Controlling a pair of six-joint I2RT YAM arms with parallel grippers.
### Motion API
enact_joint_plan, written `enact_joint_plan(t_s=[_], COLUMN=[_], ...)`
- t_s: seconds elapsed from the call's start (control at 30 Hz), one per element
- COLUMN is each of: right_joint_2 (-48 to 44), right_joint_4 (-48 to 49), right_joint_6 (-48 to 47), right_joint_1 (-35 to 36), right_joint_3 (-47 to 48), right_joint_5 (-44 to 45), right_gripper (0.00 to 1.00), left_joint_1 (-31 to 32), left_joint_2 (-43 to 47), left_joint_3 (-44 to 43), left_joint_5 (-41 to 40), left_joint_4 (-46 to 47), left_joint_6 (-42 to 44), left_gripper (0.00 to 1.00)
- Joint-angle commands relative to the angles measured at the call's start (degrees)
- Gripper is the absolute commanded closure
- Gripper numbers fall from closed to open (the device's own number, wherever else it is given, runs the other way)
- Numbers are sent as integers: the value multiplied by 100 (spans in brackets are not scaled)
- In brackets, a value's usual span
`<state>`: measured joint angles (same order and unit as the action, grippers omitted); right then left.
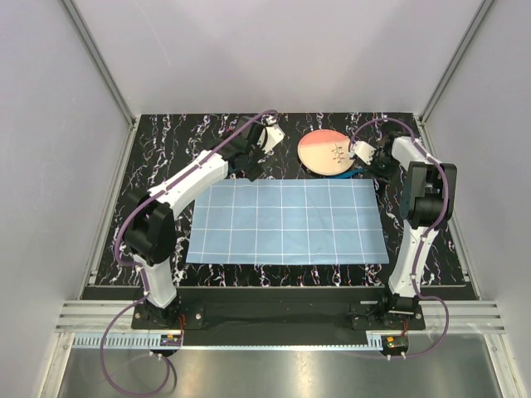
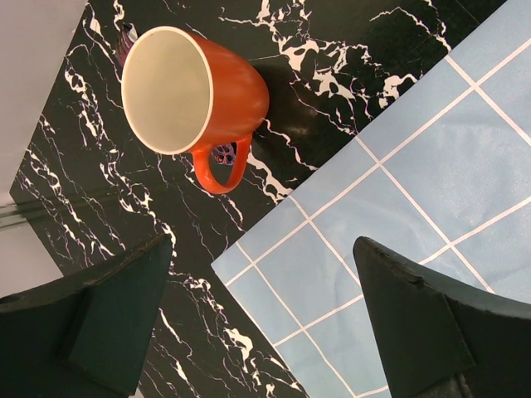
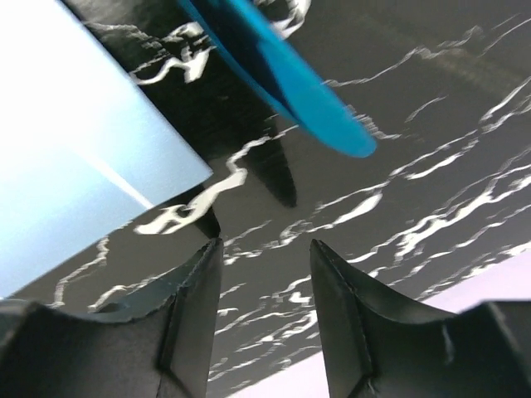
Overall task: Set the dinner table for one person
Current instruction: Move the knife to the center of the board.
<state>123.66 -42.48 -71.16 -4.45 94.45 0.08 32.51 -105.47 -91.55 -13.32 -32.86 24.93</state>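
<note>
The dinner table (image 1: 166,141) is black with white streaks. A round pink-and-orange plate (image 1: 325,153) lies at its back right. My right gripper (image 1: 362,154) sits at the plate's right edge. In the right wrist view its jaws (image 3: 266,245) stand open low over bare table, nothing between them, and a blue curved edge (image 3: 282,75) juts in ahead of them. An orange mug (image 2: 187,91) with a cream inside stands upright on the table in the left wrist view. My left gripper (image 2: 264,249) hangs wide open above the mat's corner, short of the mug and apart from it.
A light-blue checked cloth mat (image 1: 286,222) lies flat in the middle of the table, its corner below my left fingers (image 2: 431,166). Grey walls with metal posts close in the back and sides. The left arm hides the mug in the top view.
</note>
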Motion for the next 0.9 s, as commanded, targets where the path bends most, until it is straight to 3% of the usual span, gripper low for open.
enact_joint_plan(t_s=[0.0, 0.37, 0.87], right_joint_2=[141, 853, 977], right_joint_4=[-111, -129, -138], right_joint_6=[-539, -1409, -1454], right_joint_1=[67, 410, 840], right_joint_3=[546, 1540, 1409], right_joint_5=[89, 89, 10], right_gripper=[46, 46, 46], left_joint_1=[-43, -70, -157], left_joint_2=[246, 369, 387], left_joint_3=[-214, -56, -135], left_joint_5=[-30, -109, -223], left_joint_4=[210, 289, 333], left_joint_6=[-120, -58, 117], left_gripper=[1, 1, 1])
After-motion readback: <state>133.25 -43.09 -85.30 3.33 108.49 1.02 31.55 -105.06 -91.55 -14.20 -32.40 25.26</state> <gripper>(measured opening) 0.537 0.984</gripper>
